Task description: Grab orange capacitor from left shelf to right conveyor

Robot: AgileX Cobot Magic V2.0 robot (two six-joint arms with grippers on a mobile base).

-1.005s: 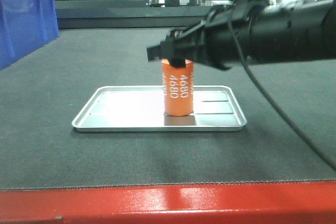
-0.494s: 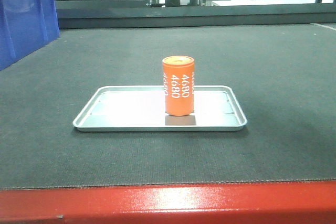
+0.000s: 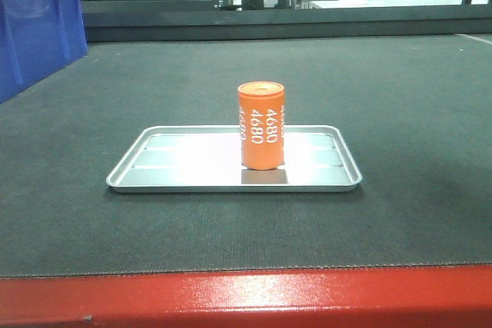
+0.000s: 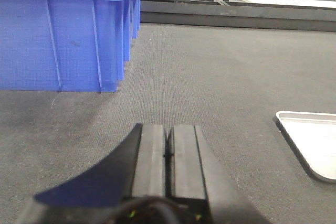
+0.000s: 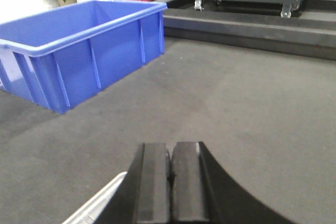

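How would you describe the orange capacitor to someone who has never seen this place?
Find the dark belt with the red front edge. At its middle lies a shallow silver tray. The orange capacitor stands upright on it, the only orange cylinder, printed "4680" in white.

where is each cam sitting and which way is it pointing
Exterior front-facing: low at the red front edge of the right conveyor, looking across the belt at the orange capacitor standing upright in the silver tray; no robot part shows.
Left wrist: just behind the left gripper, fingers together, facing along the belt toward a blue bin.
Right wrist: behind the right gripper, fingers together, facing a blue bin.
Shared: the left wrist and front views both catch the tray; all see the belt.
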